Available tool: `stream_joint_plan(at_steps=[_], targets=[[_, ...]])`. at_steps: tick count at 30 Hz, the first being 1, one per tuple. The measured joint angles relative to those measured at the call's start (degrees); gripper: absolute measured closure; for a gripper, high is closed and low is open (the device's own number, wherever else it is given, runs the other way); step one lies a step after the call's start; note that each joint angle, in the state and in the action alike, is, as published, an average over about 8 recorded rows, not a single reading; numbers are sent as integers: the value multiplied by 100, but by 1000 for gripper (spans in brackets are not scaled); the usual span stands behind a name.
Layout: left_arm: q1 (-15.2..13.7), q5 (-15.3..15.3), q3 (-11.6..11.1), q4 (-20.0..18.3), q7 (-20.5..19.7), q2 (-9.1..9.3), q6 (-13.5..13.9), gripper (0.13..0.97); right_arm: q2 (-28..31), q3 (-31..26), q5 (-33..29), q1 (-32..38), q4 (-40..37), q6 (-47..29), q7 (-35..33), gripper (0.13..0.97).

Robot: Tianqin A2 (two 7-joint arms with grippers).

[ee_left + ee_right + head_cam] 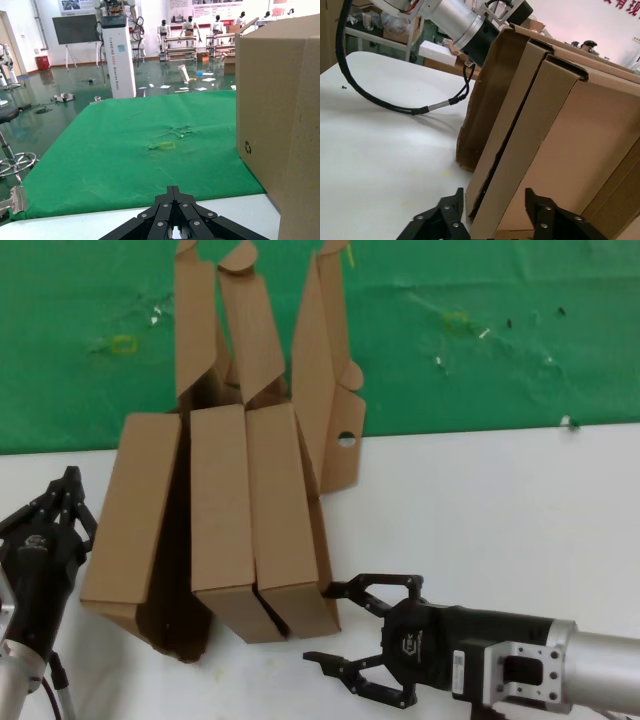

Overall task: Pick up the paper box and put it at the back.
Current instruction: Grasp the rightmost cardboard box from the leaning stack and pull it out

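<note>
Risk: the right hand (pixel 345 625) sat spread at the near corner of the packed row, so a closing grip could have caught two walls at once and dragged a neighbour along. That is a judgement from how tightly the cartons stood.
Second risk: the boxes leaned on one another; pulling one free might have toppled the rest toward the left hand (pixel 68 502).
Paper box: the paper box (pixel 288 515) stood on edge at the right end of the row, plain brown cardboard, its lid open and rising behind with rounded tuck flaps and a small round hole in one wall.
Position: it rested on the white worktop (pixel 500 510), with its raised lid reaching over the green cloth (pixel 480 360) behind.
Neighbours: the other cartons (pixel 180 520) pressed against it on its left side, the nearest touching.
Right hand: fingers released, straddling a carton edge in the right wrist view, gripping nothing.
Left hand: parked just beside the leftmost carton, fingers clenched together, holding nothing.
</note>
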Motion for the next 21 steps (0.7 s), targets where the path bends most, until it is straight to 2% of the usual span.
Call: stream_joint_plan(at_steps=[11, 15, 21], targets=[[0, 0, 0, 0, 0, 0, 0, 954, -34, -164, -41, 125, -60, 62, 79, 773], [0, 0, 0, 0, 0, 0, 0, 954, -8, -212, -84, 164, -50, 73, 126, 773], [0, 0, 0, 0, 0, 0, 0, 954, 94, -229, -203, 156, 103, 159, 289, 864]])
